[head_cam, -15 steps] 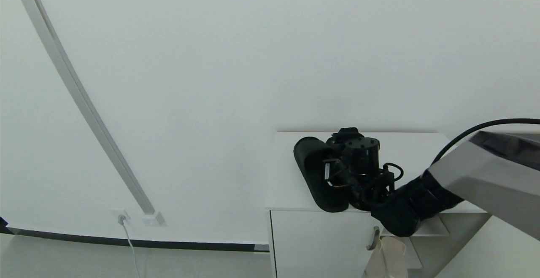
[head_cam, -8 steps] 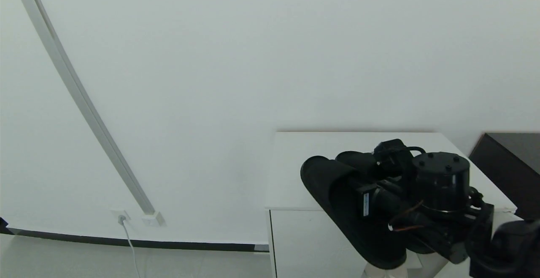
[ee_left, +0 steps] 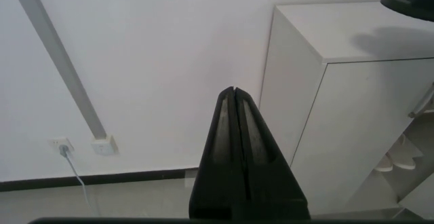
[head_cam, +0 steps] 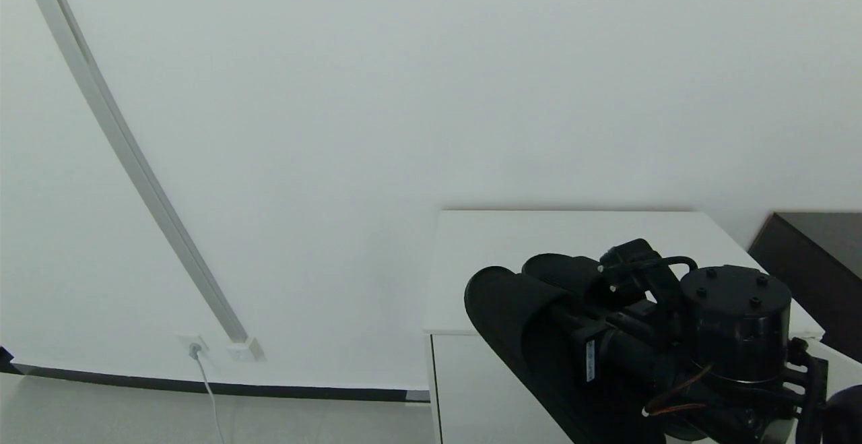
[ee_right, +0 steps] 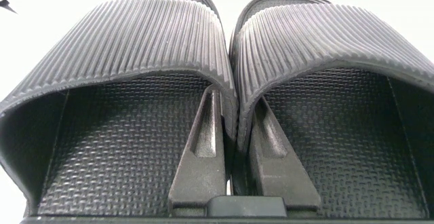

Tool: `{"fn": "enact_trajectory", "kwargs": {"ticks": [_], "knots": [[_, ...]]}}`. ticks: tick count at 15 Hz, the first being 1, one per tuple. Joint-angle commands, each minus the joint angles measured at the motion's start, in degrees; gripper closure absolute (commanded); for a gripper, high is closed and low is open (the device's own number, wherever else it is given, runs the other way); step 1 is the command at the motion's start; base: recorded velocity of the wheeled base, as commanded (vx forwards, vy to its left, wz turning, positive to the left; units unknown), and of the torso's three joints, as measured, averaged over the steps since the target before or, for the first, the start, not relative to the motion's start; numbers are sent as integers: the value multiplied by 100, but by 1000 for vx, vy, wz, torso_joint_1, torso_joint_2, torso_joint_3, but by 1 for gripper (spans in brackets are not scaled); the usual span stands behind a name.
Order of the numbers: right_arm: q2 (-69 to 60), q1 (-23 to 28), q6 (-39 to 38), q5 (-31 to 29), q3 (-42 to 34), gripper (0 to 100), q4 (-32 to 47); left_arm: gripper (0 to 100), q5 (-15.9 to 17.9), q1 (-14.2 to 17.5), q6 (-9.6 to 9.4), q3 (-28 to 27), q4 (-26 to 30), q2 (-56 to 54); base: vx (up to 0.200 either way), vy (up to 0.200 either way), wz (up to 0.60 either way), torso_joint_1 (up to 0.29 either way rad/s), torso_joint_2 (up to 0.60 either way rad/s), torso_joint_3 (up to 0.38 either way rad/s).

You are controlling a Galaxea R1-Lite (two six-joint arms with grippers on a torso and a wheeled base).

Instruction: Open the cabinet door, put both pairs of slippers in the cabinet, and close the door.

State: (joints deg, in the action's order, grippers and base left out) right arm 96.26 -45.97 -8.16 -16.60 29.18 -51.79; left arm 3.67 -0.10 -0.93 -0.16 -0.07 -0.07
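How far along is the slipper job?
Done: the cabinet looks open on one side, its shelves showing. In hand: the right gripper is shut on the black slippers, held clear above the cabinet top. The left gripper is shut, empty. Left: shelve this pair, then close the cabinet. A pale shape lies on a shelf; cannot tell if it is the other pair.

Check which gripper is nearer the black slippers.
Right. The right gripper is shut on the black slippers, fingers pinching their inner walls; the left gripper, shut, hangs off beside the cabinet, well clear.
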Motion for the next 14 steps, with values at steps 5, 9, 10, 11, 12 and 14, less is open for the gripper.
{"fn": "enact_trajectory", "kwargs": {"ticks": [5, 9, 10, 11, 12, 14], "knots": [[121, -17, -11, -10, 8, 100, -33, 100, 29, 1, -4, -2, -1, 7, 0, 0, 0, 0, 0, 0], [148, -61, -11, -54, 0, 100, -33, 100, 29, 1, 5, -2, -1, 7, 0, 0, 0, 0, 0, 0], [148, -61, -11, -54, 0, 100, -33, 100, 29, 1, -4, -2, -1, 7, 0, 0, 0, 0, 0, 0], [148, -61, -11, -54, 8, 100, -33, 100, 37, 1, -4, -2, -1, 7, -200, 0, 0, 7, 7, 2], [148, -70, -11, -54, 0, 100, -33, 100, 37, 1, -4, -2, -1, 7, -200, 0, 0, 2, 2, 2], [148, -87, -11, -54, 0, 100, -33, 100, 37, 1, -4, -2, -1, 7, -200, 0, 0, 17, 7, 2]]}}
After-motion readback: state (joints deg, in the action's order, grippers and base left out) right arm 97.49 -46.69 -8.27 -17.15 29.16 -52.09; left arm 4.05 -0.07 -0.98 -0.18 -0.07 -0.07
